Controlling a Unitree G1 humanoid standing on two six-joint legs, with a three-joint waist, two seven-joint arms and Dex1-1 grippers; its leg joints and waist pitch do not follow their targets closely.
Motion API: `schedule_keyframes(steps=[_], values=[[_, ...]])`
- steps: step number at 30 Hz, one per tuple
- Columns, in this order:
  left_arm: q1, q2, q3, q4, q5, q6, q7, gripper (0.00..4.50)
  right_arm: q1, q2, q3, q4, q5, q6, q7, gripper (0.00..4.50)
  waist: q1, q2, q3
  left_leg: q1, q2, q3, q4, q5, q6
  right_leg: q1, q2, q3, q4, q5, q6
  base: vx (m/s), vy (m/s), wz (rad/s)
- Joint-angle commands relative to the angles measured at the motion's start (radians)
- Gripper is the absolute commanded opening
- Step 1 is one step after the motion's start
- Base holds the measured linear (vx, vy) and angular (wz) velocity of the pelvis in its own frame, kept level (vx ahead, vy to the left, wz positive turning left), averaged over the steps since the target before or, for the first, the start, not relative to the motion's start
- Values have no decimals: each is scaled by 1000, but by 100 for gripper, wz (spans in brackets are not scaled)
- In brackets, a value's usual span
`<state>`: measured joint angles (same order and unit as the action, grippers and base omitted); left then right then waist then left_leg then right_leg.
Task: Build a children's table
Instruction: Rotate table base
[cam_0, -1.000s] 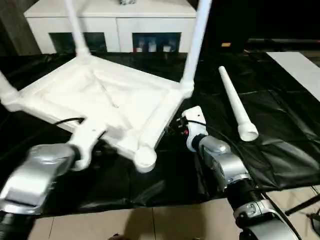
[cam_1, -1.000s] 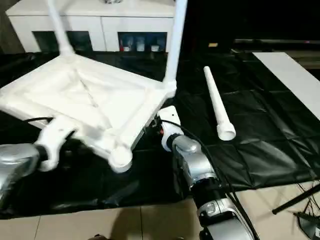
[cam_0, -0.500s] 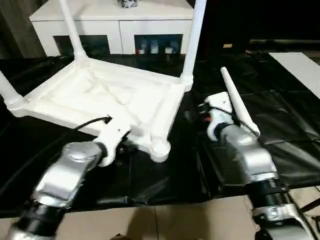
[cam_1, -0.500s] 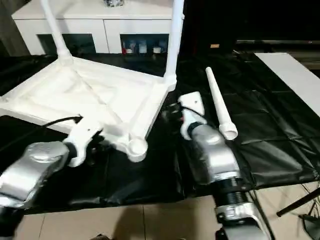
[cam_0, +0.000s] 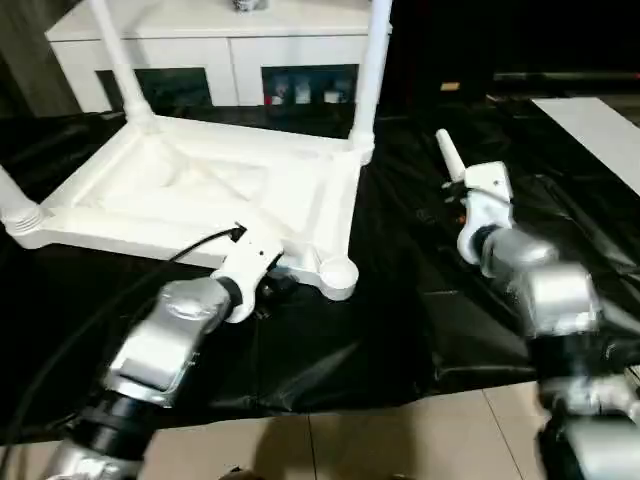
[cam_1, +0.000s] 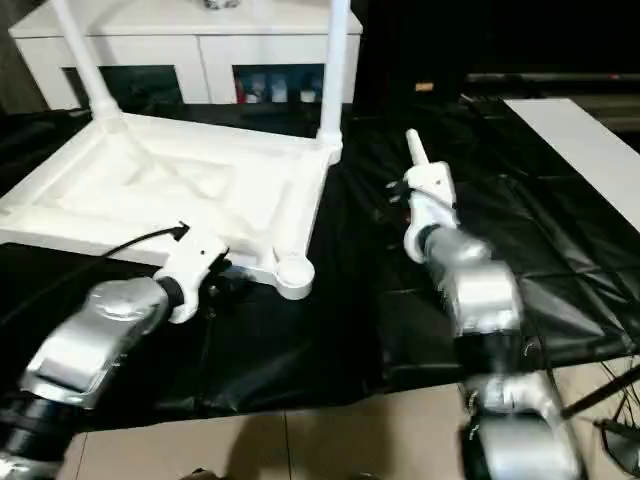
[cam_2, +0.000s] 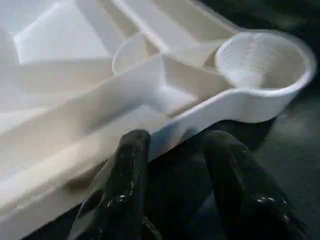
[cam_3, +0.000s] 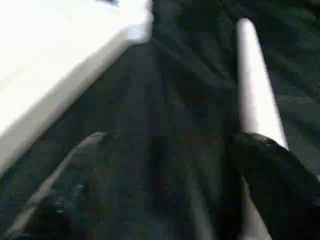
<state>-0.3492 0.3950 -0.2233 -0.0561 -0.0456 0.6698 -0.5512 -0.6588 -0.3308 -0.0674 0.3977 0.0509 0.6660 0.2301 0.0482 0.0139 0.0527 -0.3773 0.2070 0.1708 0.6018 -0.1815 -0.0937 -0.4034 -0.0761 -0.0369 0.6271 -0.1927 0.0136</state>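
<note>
Black sheeting (cam_0: 400, 330) covers the work table; upside-down children's table (cam_0: 200, 190) sits upper left, three legs fitted, near socket empty. Left gripper (cam_2: 172, 150), half open, holds nothing beside that corner. Right gripper (cam_3: 165, 165), fingers wide, hovers over the loose leg (cam_3: 255, 85), centre right.

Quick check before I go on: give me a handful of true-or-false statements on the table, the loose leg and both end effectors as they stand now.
1. The table top lies underside up on the black sheet. True.
2. All four legs are screwed in. False: the near corner socket is empty.
3. A loose leg lies on the sheet near the right end effector. True.
4. The right end effector is shut on that leg. False: its fingers stand wide apart.
5. The left end effector is at the table top's edge beside the empty socket. True.
</note>
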Motion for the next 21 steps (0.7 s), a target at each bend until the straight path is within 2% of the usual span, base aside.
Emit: schedule_keyframes(steps=[1,2,4,5,6,9,11,12,15,21], values=[[0,33,37,-53,-33,-3,-55,204,-59,-58,-15,112,-23,18,22,444,-5,8,-70,14,-1,4,-64,-185,-34,46,-28,26,-67,-80,-225,0,0,0],[0,36,37,-56,-36,-3,-60,204,-66,-64,-13,126,-26,17,26,444,-2,8,-71,16,0,5,-64,-187,-33,46,-29,24,-68,-80,-230,0,0,0],[-5,61,32,-74,-52,-2,-100,204,-134,-99,-5,262,-35,-3,45,444,-4,8,-70,12,-2,6,-61,-179,-23,49,-30,24,-66,-73,-243,0,0,0],[-8,67,28,-85,-56,5,-110,204,-156,-110,-3,311,-43,-23,40,444,-7,2,-69,11,-1,8,-61,-179,-17,49,-31,25,-68,-76,-248,0,0,0],[-8,67,28,-85,-56,5,-110,204,-156,-110,-3,311,-43,-23,40,444,-6,5,-71,12,-1,7,-59,-173,-16,50,-32,25,-65,-71,-253,0,0,0],[-21,66,26,-123,-87,35,-139,204,-205,-123,-19,432,-42,-59,27,444,-7,0,-72,10,0,10,-57,-145,-2,52,-33,24,-62,-41,-270,0,0,0],[-25,66,19,-143,-102,52,-149,204,-218,-124,-26,483,-29,-69,46,444,-7,5,-75,9,1,9,-54,-134,3,53,-33,23,-57,-20,-282,0,0,0],[-26,69,11,-159,-110,61,-158,204,-231,-122,-30,529,-12,-75,94,444,-7,4,-74,9,1,11,-54,-135,9,52,-32,23,-58,-14,-287,0,0,0],[-29,73,3,-179,-124,67,-177,204,-250,-125,-20,582,-16,-86,133,444,-7,2,-73,7,2,11,-53,-136,23,53,-32,22,-58,-14,-294,0,0,0],[-36,78,2,-197,-132,84,-186,204,-276,-124,0,663,-39,-137,136,444,-8,1,-71,8,4,11,-52,-150,19,50,-34,21,-59,-55,-297,0,0,0]])
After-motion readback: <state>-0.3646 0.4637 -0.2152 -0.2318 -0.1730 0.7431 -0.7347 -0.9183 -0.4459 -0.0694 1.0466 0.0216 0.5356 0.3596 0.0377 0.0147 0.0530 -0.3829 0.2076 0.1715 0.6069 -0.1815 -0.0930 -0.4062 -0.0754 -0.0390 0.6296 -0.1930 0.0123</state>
